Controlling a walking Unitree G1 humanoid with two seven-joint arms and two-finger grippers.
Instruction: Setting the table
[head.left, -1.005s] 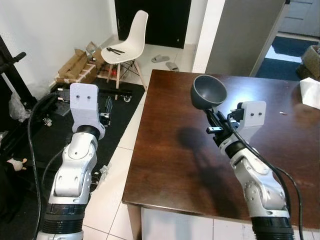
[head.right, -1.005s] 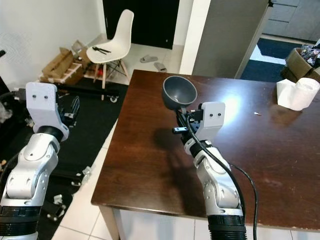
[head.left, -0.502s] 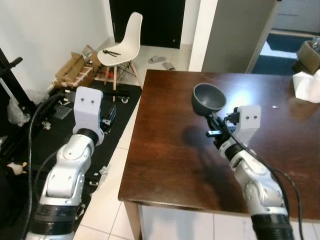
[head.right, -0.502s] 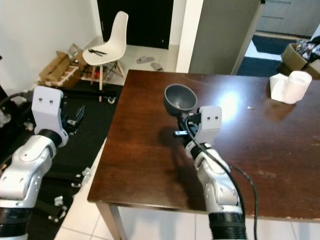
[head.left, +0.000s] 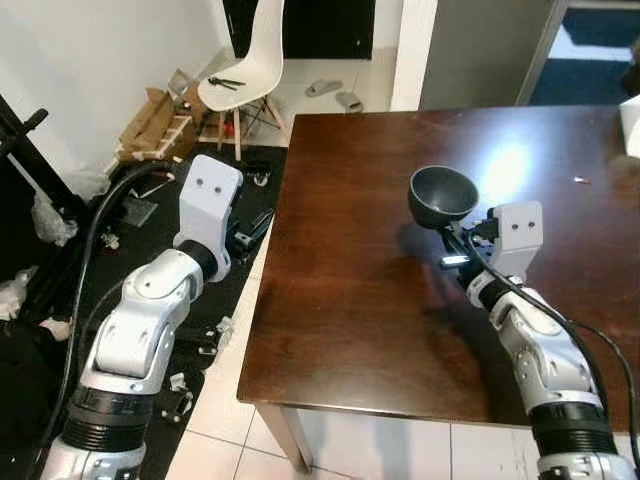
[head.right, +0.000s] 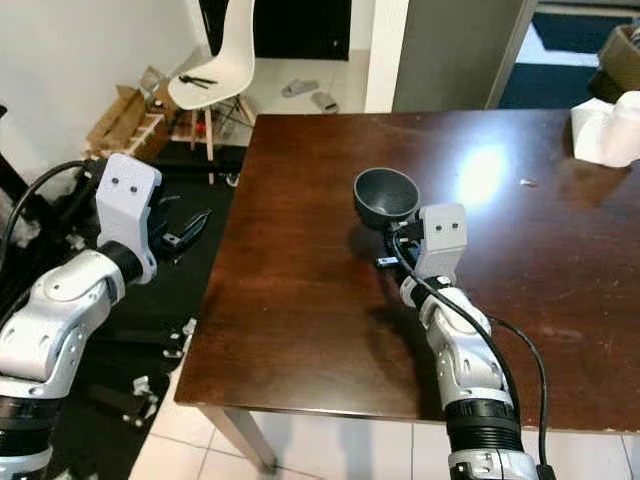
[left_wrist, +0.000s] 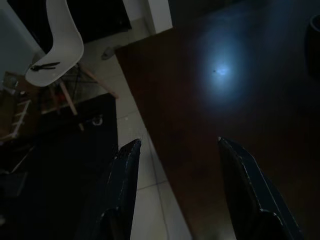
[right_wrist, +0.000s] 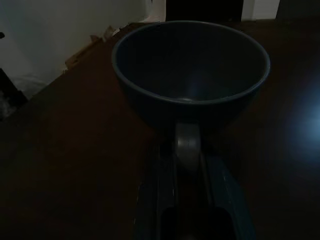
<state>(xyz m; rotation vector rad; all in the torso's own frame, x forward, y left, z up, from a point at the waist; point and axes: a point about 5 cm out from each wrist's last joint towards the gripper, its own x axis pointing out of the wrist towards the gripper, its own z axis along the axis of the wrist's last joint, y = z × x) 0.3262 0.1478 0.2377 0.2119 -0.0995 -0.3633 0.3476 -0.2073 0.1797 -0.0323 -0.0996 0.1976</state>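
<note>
Dark brown polished wood makes up the rectangular table (head.left: 350, 300), its smooth top throwing back a pale glare of light toward its far right. Over it the right gripper (head.left: 452, 228) pinches the near-side handle of a round dark grey cup (head.left: 441, 195) with a matte, smooth inside; the right wrist view shows the two fingers closed on either side of the handle, below the lip (right_wrist: 187, 145), the cup (right_wrist: 190, 70) sitting straight ahead of the fingertips at about 12 o'clock from the wrist. The cup is upright, mouth up, and casts a shadow on the wood beneath; whether its base touches the tabletop cannot be told. It lies near the middle of the table, at about 11 o'clock from the silver right forearm. The left gripper (left_wrist: 175, 145) hangs off the table's left edge with its two long black fingers spread wide apart, holding nothing, above pale glossy floor tiles (head.left: 225, 400) and a black mat (head.left: 150, 250). At roughly 11 o'clock across the floor stands a white moulded plastic chair on wooden legs (head.left: 245, 75), with flattened brown cardboard boxes (head.left: 155, 120) beside it against the white wall.
</note>
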